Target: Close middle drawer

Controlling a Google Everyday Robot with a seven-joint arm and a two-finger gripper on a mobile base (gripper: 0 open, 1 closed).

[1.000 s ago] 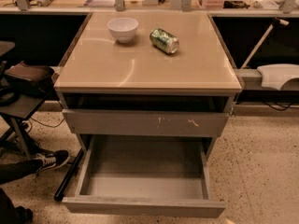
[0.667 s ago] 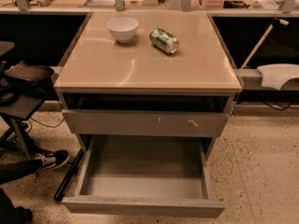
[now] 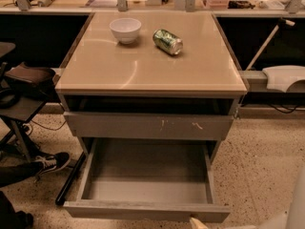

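Observation:
The middle drawer is pulled far out of the cabinet. It is wide, shallow and empty, with a smooth grey inside and a plain front panel near the bottom of the view. My gripper shows only as a pale tip at the bottom edge. It sits just in front of the right part of that panel. My white arm rises at the lower right corner. Above the open drawer is the grey drawer front with whitish scratch marks.
A white bowl and a green can on its side lie on the beige cabinet top. A chair and a person's shoe are at the left. A dark pole lies on the speckled floor beside the drawer.
My white arm and the gripper tip have come into view at the bottom right. The drawer, bowl and can have not moved.

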